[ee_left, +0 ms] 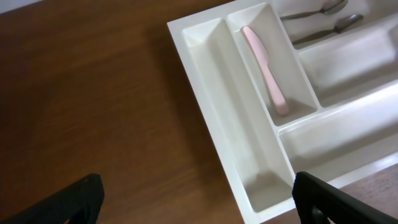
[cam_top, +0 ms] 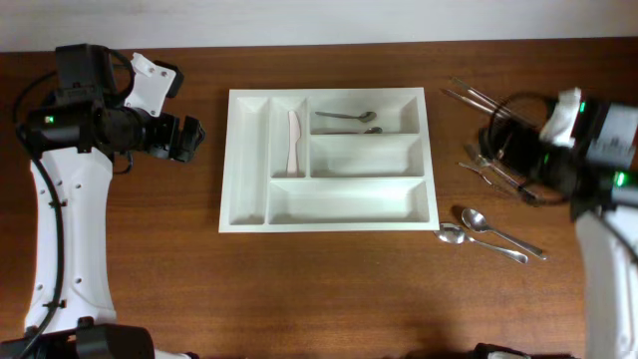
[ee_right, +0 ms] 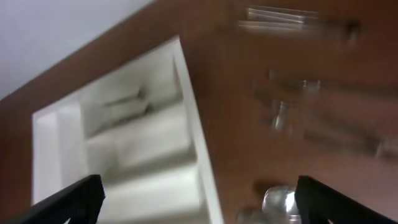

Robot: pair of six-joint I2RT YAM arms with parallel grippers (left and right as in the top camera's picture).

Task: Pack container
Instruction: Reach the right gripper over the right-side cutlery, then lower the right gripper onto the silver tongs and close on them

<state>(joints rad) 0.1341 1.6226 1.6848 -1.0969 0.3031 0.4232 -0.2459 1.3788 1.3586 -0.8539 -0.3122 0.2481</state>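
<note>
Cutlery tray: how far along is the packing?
Done: pink knife in the second narrow slot of the tray, two spoons in the top long one. In hand: nothing; left gripper and right gripper are both open and empty. Left: loose spoons and other cutlery lie on the table right of the tray; three compartments hold nothing.

The white rectangular container [cam_top: 329, 227], divided into 2 narrow upright compartments at left and 3 long horizontal ones at right, is laid flat mid-scene, with a pink knife [cam_top: 293, 142] held in the right narrow compartment and 2 spoons [cam_top: 346, 117] in the far long one.
</note>
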